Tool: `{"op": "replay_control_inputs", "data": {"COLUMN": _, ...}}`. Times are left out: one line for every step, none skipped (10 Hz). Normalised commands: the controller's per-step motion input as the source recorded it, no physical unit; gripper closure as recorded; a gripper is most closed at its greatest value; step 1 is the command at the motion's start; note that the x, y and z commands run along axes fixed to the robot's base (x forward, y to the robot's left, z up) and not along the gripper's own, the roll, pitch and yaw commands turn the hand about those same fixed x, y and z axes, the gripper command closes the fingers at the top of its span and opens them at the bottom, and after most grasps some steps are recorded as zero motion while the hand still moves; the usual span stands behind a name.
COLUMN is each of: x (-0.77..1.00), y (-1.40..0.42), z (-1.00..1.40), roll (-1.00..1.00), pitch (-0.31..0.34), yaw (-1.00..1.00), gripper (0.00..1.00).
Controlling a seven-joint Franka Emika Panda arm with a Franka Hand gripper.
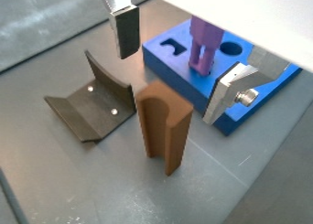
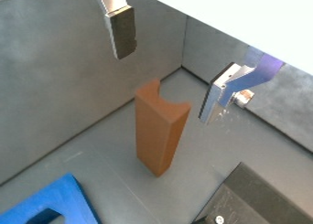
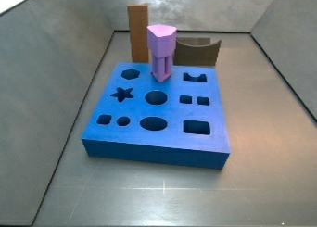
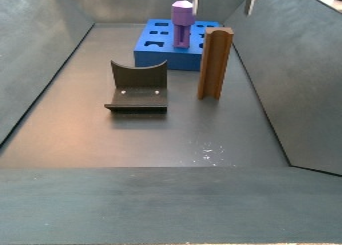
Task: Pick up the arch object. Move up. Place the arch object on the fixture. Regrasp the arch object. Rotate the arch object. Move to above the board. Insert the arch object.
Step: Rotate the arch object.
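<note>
Currently one arch object, one fixture, one board; arch stands upright below my gripper, fingers spread, empty.

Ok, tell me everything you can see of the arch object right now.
The arch object is a long reddish-brown block, matte like plastic or wood, standing upright on end on the grey floor. One long face carries a shallow rounded groove, seen in both wrist views. It stands free beside the fixture and the board, touching neither. The gripper is above it, open, its fingers not touching it.
</note>
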Motion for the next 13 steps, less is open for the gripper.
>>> {"op": "replay_control_inputs", "data": {"x": 0.0, "y": 0.0, "z": 0.0, "roll": -0.01, "pitch": 0.007, "yaw": 1.0, "gripper": 0.0}}
{"op": "replay_control_inputs", "data": {"x": 0.01, "y": 0.0, "z": -0.03, "roll": -0.01, "pitch": 0.007, "yaw": 1.0, "gripper": 0.0}}
{"op": "replay_control_inputs", "data": {"x": 0.02, "y": -0.01, "z": -0.01, "roll": -0.01, "pitch": 0.007, "yaw": 1.0, "gripper": 0.0}}
{"op": "replay_control_inputs", "data": {"x": 0.02, "y": 0.0, "z": -0.01, "roll": -0.01, "pitch": 0.007, "yaw": 1.0, "gripper": 0.0}}
{"op": "replay_control_inputs", "data": {"x": 0.02, "y": 0.0, "z": -0.01, "roll": -0.01, "pitch": 0.007, "yaw": 1.0, "gripper": 0.0}}
{"op": "replay_control_inputs", "data": {"x": 0.02, "y": 0.0, "z": -0.01, "roll": -0.01, "pitch": 0.007, "yaw": 1.0, "gripper": 0.0}}
{"op": "replay_control_inputs", "data": {"x": 0.02, "y": 0.0, "z": -0.01, "roll": -0.01, "pitch": 0.007, "yaw": 1.0, "gripper": 0.0}}
{"op": "replay_control_inputs", "data": {"x": 0.02, "y": 0.0, "z": -0.01, "roll": -0.01, "pitch": 0.007, "yaw": 1.0, "gripper": 0.0}}
{"op": "replay_control_inputs", "data": {"x": 0.02, "y": 0.0, "z": -0.01, "roll": -0.01, "pitch": 0.008, "yaw": 1.0, "gripper": 0.0}}
{"op": "replay_control_inputs", "data": {"x": 0.02, "y": 0.0, "z": -0.01, "roll": -0.01, "pitch": 0.008, "yaw": 1.0, "gripper": 0.0}}
{"op": "replay_control_inputs", "data": {"x": 0.02, "y": 0.0, "z": -0.01, "roll": -0.01, "pitch": 0.008, "yaw": 1.0, "gripper": 0.0}}
{"op": "replay_control_inputs", "data": {"x": 0.02, "y": 0.0, "z": -0.01, "roll": -0.01, "pitch": 0.008, "yaw": 1.0, "gripper": 0.0}}
{"op": "replay_control_inputs", "data": {"x": 0.02, "y": 0.0, "z": -0.01, "roll": -0.01, "pitch": 0.008, "yaw": 1.0, "gripper": 0.0}}
